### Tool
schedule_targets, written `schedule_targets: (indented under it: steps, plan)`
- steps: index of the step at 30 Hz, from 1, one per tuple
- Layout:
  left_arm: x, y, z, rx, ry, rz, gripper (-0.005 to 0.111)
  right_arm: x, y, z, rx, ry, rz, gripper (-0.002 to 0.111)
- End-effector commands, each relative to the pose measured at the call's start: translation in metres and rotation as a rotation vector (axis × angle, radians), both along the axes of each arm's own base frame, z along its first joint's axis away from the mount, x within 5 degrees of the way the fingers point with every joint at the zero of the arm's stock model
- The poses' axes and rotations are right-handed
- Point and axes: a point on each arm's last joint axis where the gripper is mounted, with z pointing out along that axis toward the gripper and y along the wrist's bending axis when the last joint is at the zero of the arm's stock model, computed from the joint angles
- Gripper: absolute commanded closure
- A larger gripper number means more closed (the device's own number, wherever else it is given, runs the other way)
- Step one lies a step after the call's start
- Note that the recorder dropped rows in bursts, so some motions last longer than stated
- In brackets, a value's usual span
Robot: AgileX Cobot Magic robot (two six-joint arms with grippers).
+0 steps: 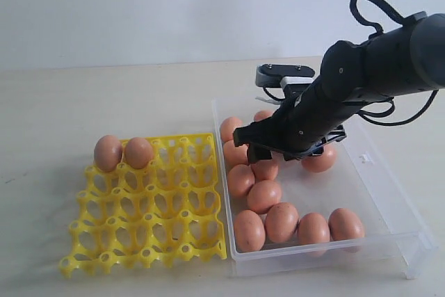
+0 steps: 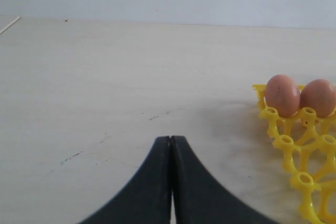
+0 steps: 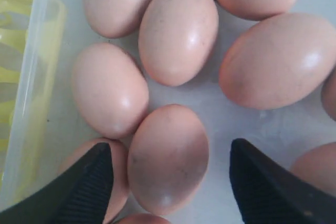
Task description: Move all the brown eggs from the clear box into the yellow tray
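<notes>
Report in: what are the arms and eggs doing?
Left fingers shut, parked over the table. Right fingers open, either side of one egg in the clear box. Two brown eggs in the yellow tray, others boxed. Nothing in the way.

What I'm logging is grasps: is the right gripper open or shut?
Open: the right gripper has fingertips wide apart, a brown egg between them.

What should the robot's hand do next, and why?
Probably lower the right gripper and close it on the egg between its open fingers. It hangs over the clear box, and only two eggs sit in the yellow tray.
</notes>
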Motion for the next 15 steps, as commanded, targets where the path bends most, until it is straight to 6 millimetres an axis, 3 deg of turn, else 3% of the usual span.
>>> schedule_targets:
  steps: [1,9,11,15]
  plan:
    - [0.0,0.0,0.003,-0.009,-0.02,-0.004,0.107,0.007,0.001,-0.005,-0.008,-0.022,0.009,0.05]
    - [0.0,0.0,0.003,-0.009,-0.02,-0.004,0.107,0.016,0.006,-0.019,-0.019,0.006,0.012,0.056]
    - [0.0,0.0,0.003,-0.009,-0.02,-0.004,0.107,0.016,0.006,-0.019,-0.019,0.006,0.012,0.066]
    - [0.0,0.0,0.003,-0.009,-0.02,-0.004,0.107,0.015,0.006,-0.021,-0.034,0.013,0.038,0.103]
